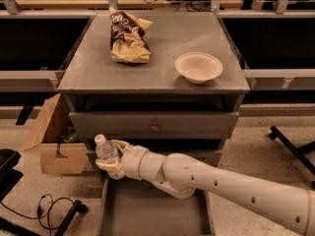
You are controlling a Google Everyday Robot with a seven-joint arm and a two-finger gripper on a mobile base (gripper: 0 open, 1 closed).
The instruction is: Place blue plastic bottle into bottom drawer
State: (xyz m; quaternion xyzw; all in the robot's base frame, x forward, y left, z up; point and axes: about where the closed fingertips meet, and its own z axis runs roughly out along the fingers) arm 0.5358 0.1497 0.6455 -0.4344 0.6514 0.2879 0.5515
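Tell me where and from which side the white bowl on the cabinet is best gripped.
Pinch the bowl by its rim from above, at the front edge, one finger inside, one outside: it stands upright and open, likely too wide to span. The gripper is low, above the left side of the bottom drawer, shut on the blue plastic bottle.
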